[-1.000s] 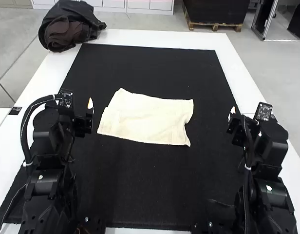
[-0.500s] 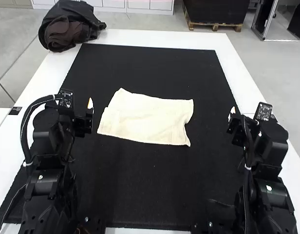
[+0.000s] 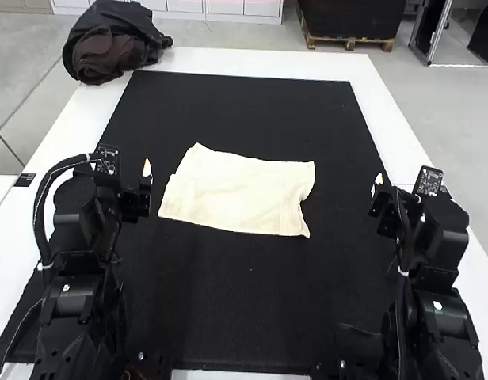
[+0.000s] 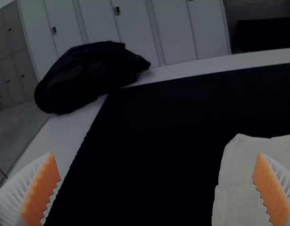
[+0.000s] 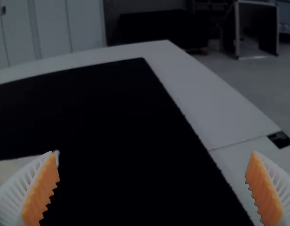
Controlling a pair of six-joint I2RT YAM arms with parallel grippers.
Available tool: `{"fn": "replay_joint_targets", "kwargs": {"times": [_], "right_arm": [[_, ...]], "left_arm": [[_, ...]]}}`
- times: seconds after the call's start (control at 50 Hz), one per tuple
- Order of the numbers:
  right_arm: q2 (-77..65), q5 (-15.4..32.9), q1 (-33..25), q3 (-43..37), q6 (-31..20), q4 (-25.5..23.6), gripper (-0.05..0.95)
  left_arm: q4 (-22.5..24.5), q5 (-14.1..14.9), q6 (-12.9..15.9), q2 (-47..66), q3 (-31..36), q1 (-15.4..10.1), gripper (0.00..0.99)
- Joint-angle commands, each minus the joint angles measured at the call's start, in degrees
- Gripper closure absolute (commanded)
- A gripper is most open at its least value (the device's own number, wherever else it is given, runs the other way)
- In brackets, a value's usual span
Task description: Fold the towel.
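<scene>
High view shows a towel and illegible label.

A white table carries a large black mat. On the mat lies a cream towel, roughly spread with uneven edges; a dark, bunched cloth item sits on the table's far left corner.

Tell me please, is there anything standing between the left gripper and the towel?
Nothing visible stands between the left gripper and the towel; in the high view, just a strip of the black mat separates them.
</scene>
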Motion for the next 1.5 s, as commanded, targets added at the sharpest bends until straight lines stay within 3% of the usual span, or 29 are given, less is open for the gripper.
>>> {"fn": "replay_joint_targets", "kwargs": {"times": [0.0,0.6,0.7,0.8,0.9,1.04,1.14,1.22,1.4,1.48], "right_arm": [[-0.47,-0.46,-0.74,-0.32,0.53,0.33,-0.02],[-0.47,-0.64,-0.74,-0.32,0.00,0.59,-0.02],[-0.47,-0.73,-0.65,-0.32,-8.70,2.70,-0.02],[-0.47,-3.01,-0.39,-0.32,-10.81,4.98,-0.02],[-0.47,-3.01,-0.48,-0.32,-15.29,8.41,-0.02],[-0.47,-3.10,-0.83,-0.32,-19.24,12.98,0.00],[-0.47,-5.74,-1.53,-0.23,-16.78,13.95,0.00],[-0.03,-9.60,-2.85,1.27,-14.85,18.34,0.00],[10.96,-15.14,-5.13,16.47,-6.06,15.71,0.00],[20.45,-15.93,-5.40,24.38,-3.42,14.39,0.00]], "left_arm": [[0.30,0.42,0.58,-0.58,-0.30,-0.47,0.031],[0.04,1.03,0.58,-0.67,-0.30,-0.47,0.031],[0.30,1.12,0.58,-0.58,-0.21,-0.47,0.033],[1.88,1.03,0.58,-0.58,-0.21,-0.47,0.033],[4.61,0.59,2.51,-0.58,-0.21,-0.12,0.043],[10.76,-3.98,2.25,-0.58,-0.21,-0.04,0.043],[13.40,-4.33,2.16,-0.58,0.14,-0.04,0.038],[14.45,-4.59,2.16,-0.49,2.25,-0.12,0.038],[12.52,-3.89,1.72,7.59,14.47,-0.65,0.038],[12.52,-3.19,-1.27,17.09,21.06,-0.83,0.038]]}}
